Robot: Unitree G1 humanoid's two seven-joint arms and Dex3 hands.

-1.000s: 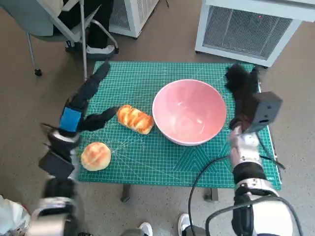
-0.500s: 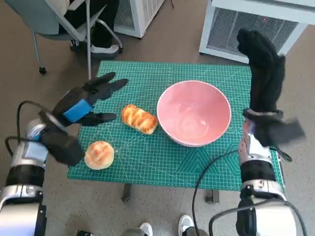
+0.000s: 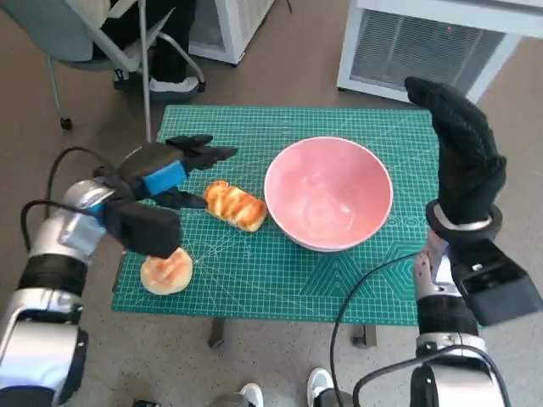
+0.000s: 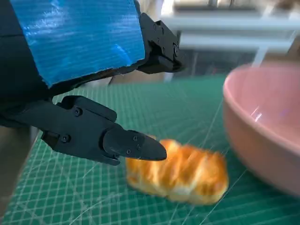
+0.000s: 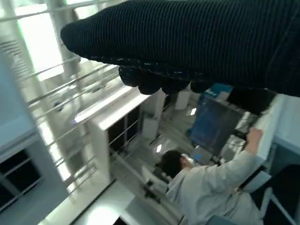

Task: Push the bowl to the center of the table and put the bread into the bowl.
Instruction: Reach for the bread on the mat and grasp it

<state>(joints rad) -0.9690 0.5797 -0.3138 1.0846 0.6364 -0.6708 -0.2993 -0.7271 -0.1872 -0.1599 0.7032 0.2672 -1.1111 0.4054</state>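
A pink bowl (image 3: 328, 193) stands on the green cutting mat (image 3: 280, 280), right of middle. A braided long bread (image 3: 234, 204) lies just left of it, and it shows near the bowl (image 4: 265, 122) in the left wrist view as bread (image 4: 187, 173). A round bun (image 3: 165, 271) sits near the mat's front left corner, partly under my left hand. My left hand (image 3: 170, 174) hovers open just left of the long bread, fingers spread toward it. My right hand (image 3: 458, 148) is raised, open, at the bowl's right, holding nothing.
A chair and a person's legs (image 3: 161, 51) stand beyond the table's far left corner. A white grilled unit (image 3: 424, 51) stands behind the table on the right. A person (image 5: 206, 183) sits at a desk in the right wrist view. Black cables (image 3: 356, 297) hang by my right arm.
My left hand has swung in from the left edge toward the long bread and lowered. My right hand has risen from beside the bowl. Bowl and breads stay put.
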